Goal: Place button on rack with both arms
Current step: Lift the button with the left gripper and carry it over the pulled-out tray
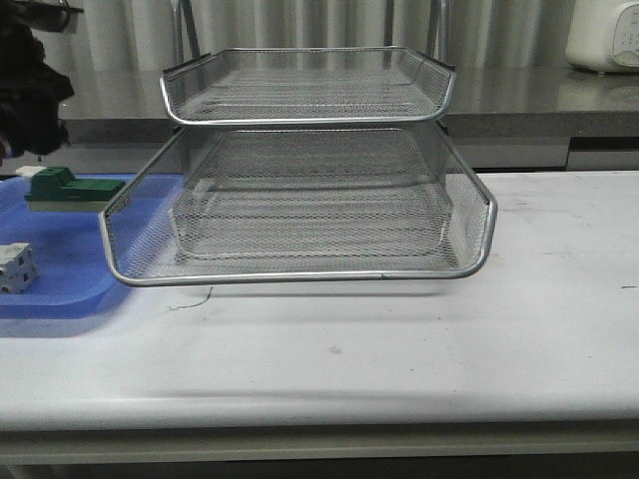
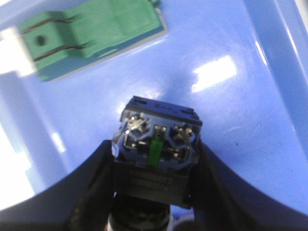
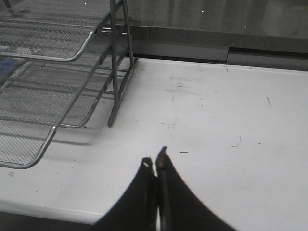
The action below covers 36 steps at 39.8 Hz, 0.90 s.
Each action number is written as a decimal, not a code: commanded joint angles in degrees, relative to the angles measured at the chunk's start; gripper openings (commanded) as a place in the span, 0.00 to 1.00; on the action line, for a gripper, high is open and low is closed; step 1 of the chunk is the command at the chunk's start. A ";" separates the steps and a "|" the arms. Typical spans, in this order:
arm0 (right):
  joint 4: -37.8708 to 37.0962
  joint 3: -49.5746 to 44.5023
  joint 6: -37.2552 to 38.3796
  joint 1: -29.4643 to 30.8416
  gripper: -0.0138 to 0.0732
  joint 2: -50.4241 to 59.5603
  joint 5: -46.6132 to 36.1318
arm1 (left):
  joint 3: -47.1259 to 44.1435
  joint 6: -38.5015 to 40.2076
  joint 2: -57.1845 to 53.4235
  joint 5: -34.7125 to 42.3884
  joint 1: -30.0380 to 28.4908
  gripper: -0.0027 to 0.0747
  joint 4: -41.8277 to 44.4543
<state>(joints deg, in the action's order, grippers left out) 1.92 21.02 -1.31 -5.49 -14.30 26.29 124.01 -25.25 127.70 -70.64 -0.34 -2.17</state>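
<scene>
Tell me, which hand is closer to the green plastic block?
The left. The left hand hangs over the blue plastic tray holding the black button switch, with the green plastic block just beyond. The right hand is closed over bare white table beside the wire-mesh rack.

Button (image 2: 156,154): red cap hidden between left gripper (image 2: 154,192) fingers, at bottom edge. Green block (image 2: 91,36): blurred, upper left. Rack (image 1: 300,180): third tier not discernible.
</scene>
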 commanded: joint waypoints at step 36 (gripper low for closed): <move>0.03 1.34 -0.12 -0.17 0.09 -0.54 -4.66 | -22.66 5.71 -30.73 -0.23 25.70 0.21 -6.71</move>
<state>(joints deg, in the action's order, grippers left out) 2.05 21.02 -1.31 -5.49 -14.30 26.29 99.97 -19.62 98.68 -71.92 21.62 -7.54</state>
